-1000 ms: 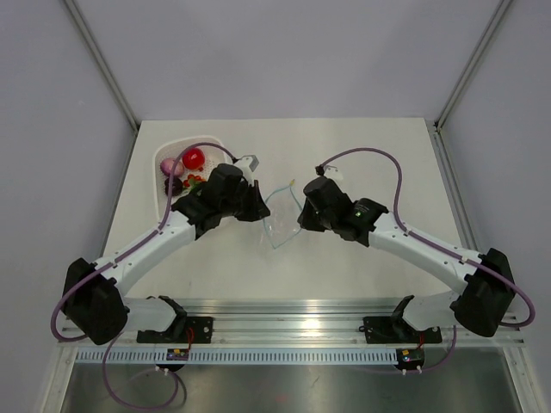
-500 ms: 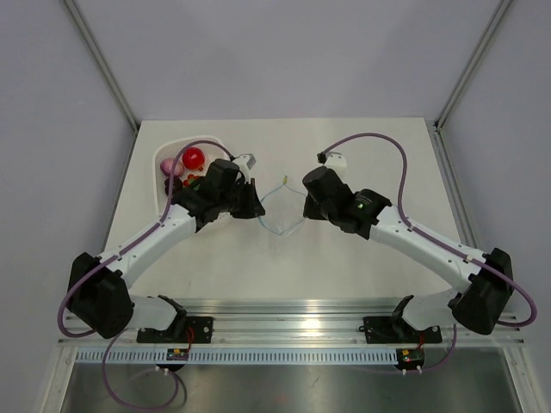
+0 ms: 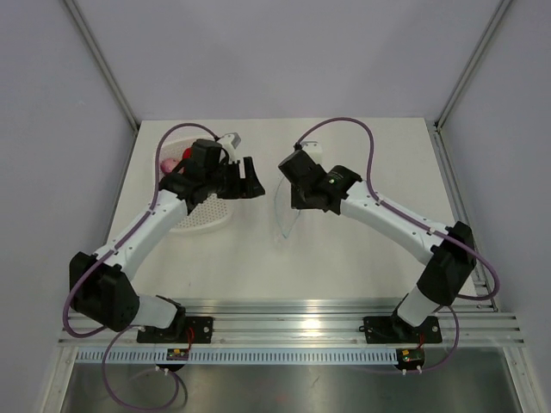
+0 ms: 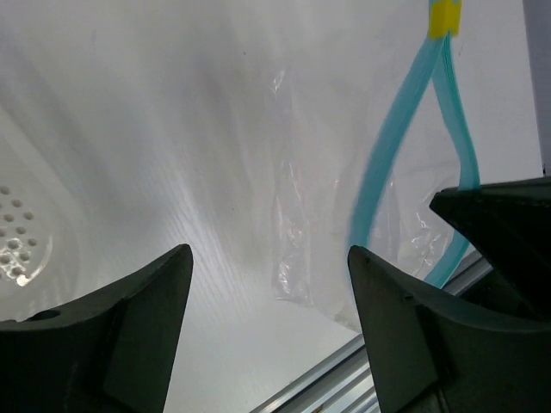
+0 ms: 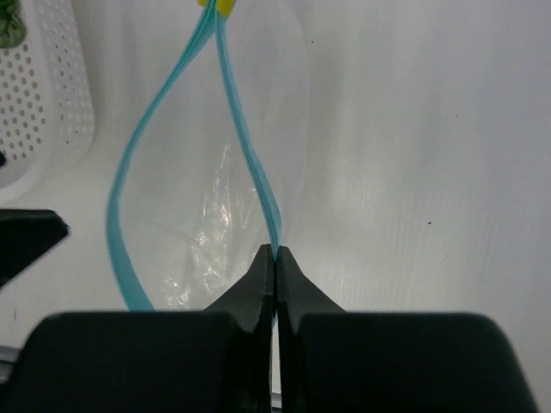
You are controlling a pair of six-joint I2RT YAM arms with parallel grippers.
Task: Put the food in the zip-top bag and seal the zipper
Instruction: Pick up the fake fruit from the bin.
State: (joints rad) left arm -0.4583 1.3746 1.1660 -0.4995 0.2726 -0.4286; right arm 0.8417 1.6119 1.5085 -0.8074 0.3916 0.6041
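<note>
The zip-top bag (image 3: 287,220) hangs clear and empty from my right gripper (image 5: 275,252), which is shut on one side of its light blue zipper (image 5: 250,163). The bag's mouth gapes open, with a yellow slider (image 5: 225,6) at the far end. My left gripper (image 4: 269,251) stands open just left of the bag, touching nothing; from above it (image 3: 250,177) sits over the basket's right side. The food lies in the white basket (image 3: 205,215): a pink piece (image 3: 170,163), a sliver of red (image 3: 183,159) behind the left arm, and a green leafy piece (image 5: 7,26).
The perforated basket (image 5: 47,95) sits at the far left of the table, partly under the left arm. An aluminium rail (image 3: 293,310) runs along the near edge. Purple cables loop above both wrists.
My left gripper has let go of the bag, opened and swung back toward the basket. My right gripper has carried the bag a little farther from the bases, staying shut on the zipper.
</note>
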